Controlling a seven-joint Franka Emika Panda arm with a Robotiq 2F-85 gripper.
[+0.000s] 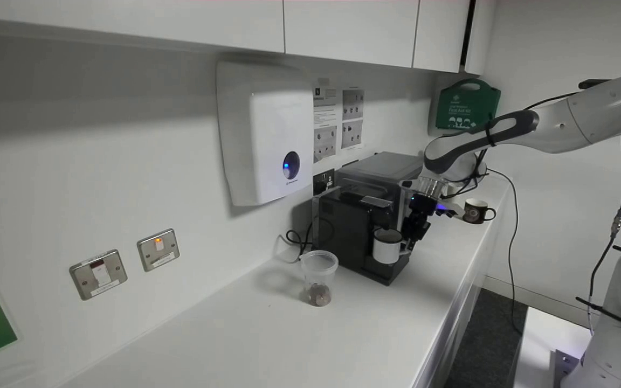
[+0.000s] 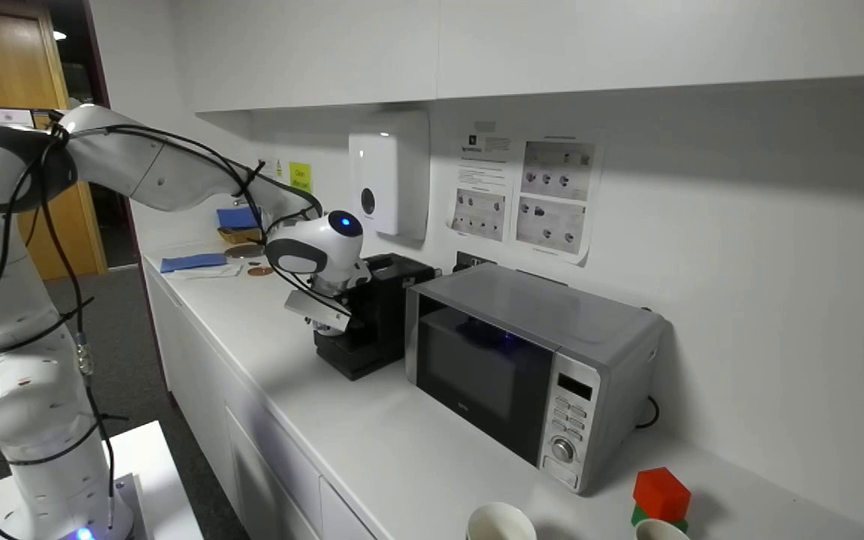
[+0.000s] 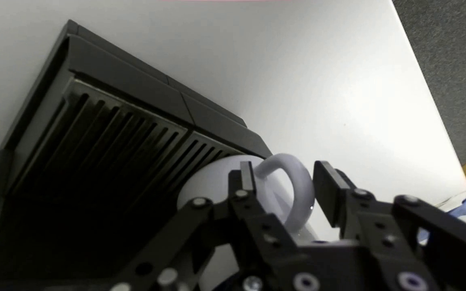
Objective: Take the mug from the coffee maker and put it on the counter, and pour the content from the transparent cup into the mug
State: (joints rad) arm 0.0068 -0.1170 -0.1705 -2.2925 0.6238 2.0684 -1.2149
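Observation:
The mug [image 1: 386,248], white and upright, stands at the front recess of the black coffee maker [image 1: 345,234]. In the wrist view the mug [image 3: 212,173] is on the slotted drip grate, its handle [image 3: 306,194] facing my gripper [image 3: 283,165]. The fingers stand apart on either side of that handle, one in front of the mug's body, the other close to the handle's outer curve; whether they touch it I cannot tell. On the white counter [image 1: 267,345], left of the machine in an exterior view, sits the transparent cup [image 1: 318,269] with brown content at its bottom.
A microwave [image 2: 507,375] stands beside the coffee maker. A dark mug [image 1: 473,211] is farther along the counter. Pale cups [image 2: 502,525] and a red block [image 2: 661,493] are near the microwave. A white dispenser [image 1: 267,129] hangs on the wall, beneath wall cabinets [image 1: 348,29].

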